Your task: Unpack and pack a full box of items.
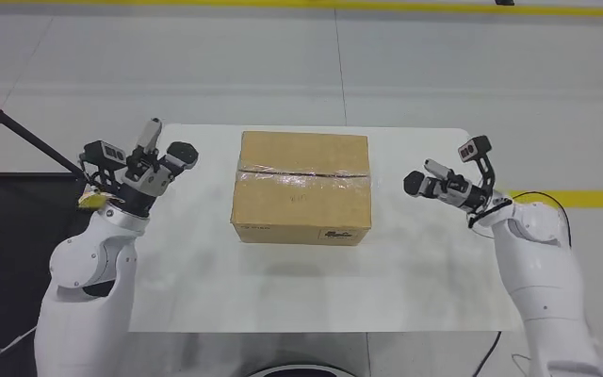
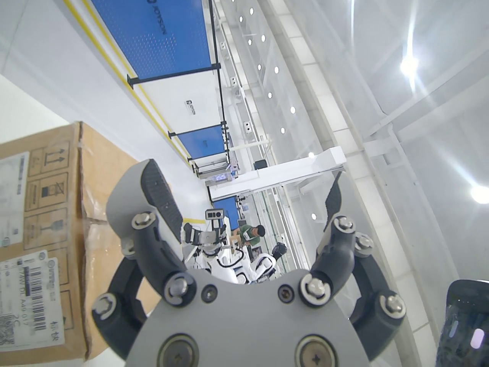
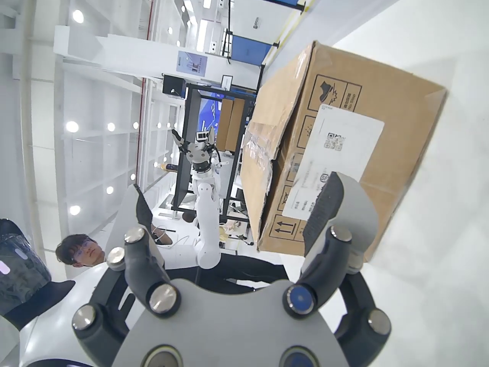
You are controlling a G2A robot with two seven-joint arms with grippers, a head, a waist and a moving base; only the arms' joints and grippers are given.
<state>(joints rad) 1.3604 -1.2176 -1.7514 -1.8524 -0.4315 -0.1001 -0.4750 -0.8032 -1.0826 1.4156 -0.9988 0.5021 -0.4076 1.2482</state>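
At the left edge of a white table (image 1: 188, 283), the left gripper (image 1: 168, 146) hangs above the tabletop, well apart from the box. Its two fingers are spread wide with nothing between them. In its own wrist view the gripper (image 2: 248, 196) points up toward the room's ceiling, with one end of the box (image 2: 49, 231) just off to the side and a white label (image 2: 30, 296) on that end.

In the middle of the table sits the box (image 1: 301, 188), a brown cardboard carton resting flat. Its top flaps are shut, and a strip of clear tape (image 1: 301, 172) runs across the lid along the seam.

At the right edge of the table, the right gripper (image 1: 421, 176) hangs level with the box and points toward it, clearly apart from its side. Its fingers are also spread wide and hold nothing. The right wrist view shows this gripper (image 3: 233, 204) facing the near end of the box (image 3: 344, 89), which carries a white label (image 3: 344, 143) and printed handling symbols.
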